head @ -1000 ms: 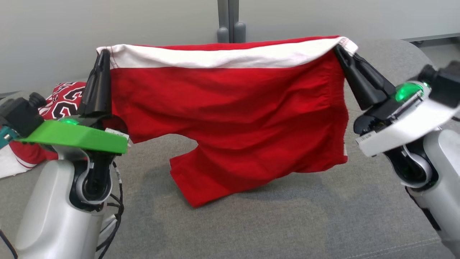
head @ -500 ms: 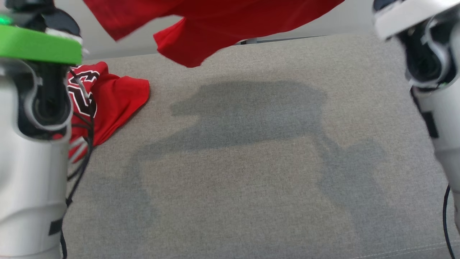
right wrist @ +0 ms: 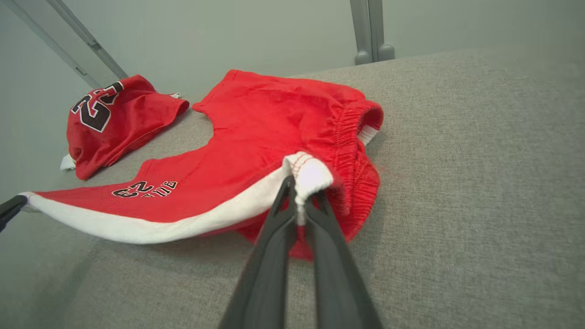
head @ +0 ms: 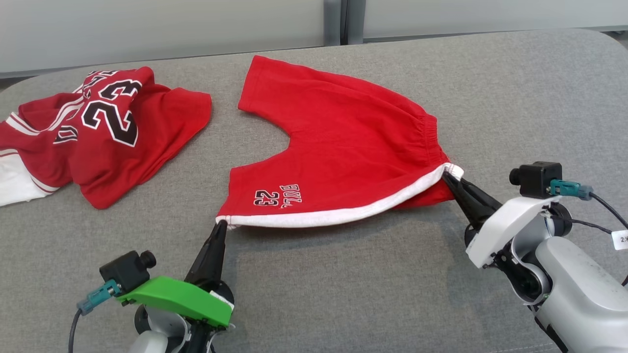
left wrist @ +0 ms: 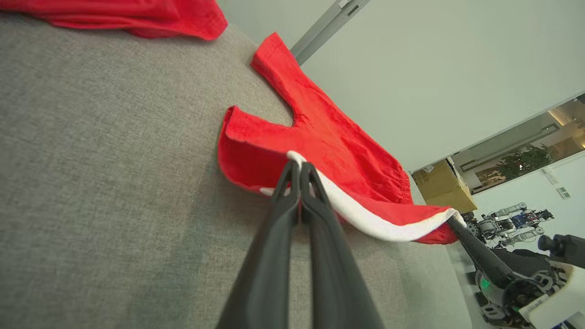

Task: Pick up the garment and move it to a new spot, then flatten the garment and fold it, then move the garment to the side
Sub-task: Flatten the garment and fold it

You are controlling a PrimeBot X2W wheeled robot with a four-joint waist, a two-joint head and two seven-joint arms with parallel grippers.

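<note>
To the right of the crumpled number-23 jersey (head: 113,132), on the grey padded surface (head: 343,304), the red shorts (head: 343,142) lie spread out. Both legs point toward the jersey and the elastic waistband is on the side away from it.

The left gripper (head: 222,226) is pinched tight on the leg-hem corner of the white side stripe (head: 343,213), at the end nearer the jersey. The right gripper (head: 447,175) is clamped on the stripe's other end, at the waistband, well away from the jersey. The stripe sags between them and sits slightly off the surface, while the rest of the cloth rests flat.

This looks like the flattening step — the shorts appear placed in their spot, with only the held edge left to settle. Under the right gripper the waistband is bunched, and some red cloth is tucked beneath.

The next move probably calls for lowering both ends together while stretching the stripe, with a slight draw away from the jersey to pull out that tucked layer. Only then should the grippers let go — releasing too soon would likely leave a wrinkle for the fold.
</note>
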